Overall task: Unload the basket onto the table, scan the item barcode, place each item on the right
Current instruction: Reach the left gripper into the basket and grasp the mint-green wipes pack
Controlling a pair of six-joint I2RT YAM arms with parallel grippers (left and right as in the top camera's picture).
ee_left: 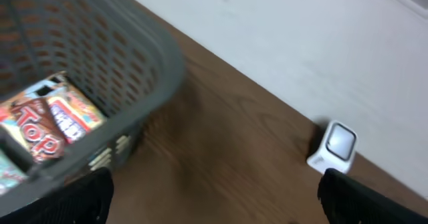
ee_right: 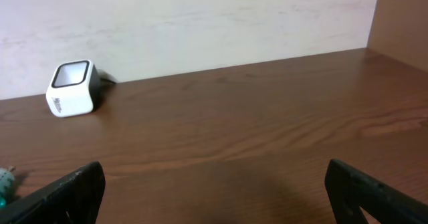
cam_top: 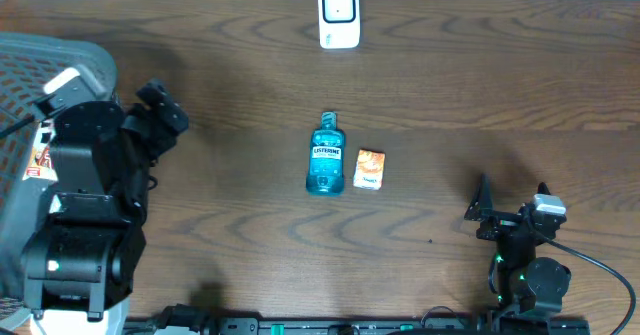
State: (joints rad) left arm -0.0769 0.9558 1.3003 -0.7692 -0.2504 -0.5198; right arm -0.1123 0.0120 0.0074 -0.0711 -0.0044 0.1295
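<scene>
A blue mouthwash bottle (cam_top: 325,156) lies flat at the table's middle, and a small orange box (cam_top: 369,168) sits just to its right. The white barcode scanner (cam_top: 339,15) stands at the far edge; it also shows as a scanner (ee_left: 334,146) in the left wrist view and a scanner (ee_right: 72,89) in the right wrist view. My left gripper (cam_top: 163,110) hovers at the left, beside the basket, well away from both items, and its jaws are open and empty (ee_left: 214,198). Near the front right, my right gripper (cam_top: 510,203) is open too, with only bare wood between its fingers (ee_right: 214,194).
A grey mesh basket (ee_left: 100,57) with snack packs (ee_left: 47,124) inside stands at the table's left edge, close under the left arm. The bottle's cap (ee_right: 4,180) peeks in at the left edge of the right wrist view. A white wall runs behind the table.
</scene>
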